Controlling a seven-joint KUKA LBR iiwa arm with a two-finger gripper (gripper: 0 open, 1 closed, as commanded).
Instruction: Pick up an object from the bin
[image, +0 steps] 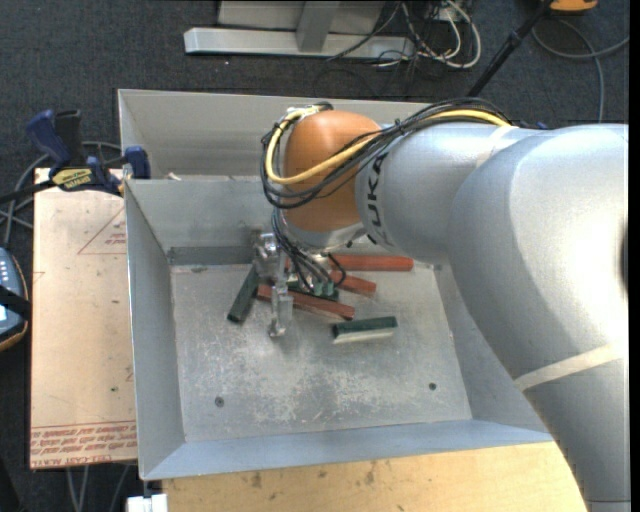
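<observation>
My gripper (279, 320) reaches down into the back middle of the bin, its tip low over the floor. It stands at the left end of a reddish-brown stick (318, 307) that lies flat and runs to the right. A dark green stick (242, 296) lies slanted just to its left, apart from it. A green block with a pale lower edge (365, 328) lies to the right of the tip.
Two more reddish-brown sticks (372, 264) (352, 285) lie behind, partly under the arm's orange cover and cables. The big silver arm covers the bin's right side. Bare floor spreads across the front and left of the bin.
</observation>
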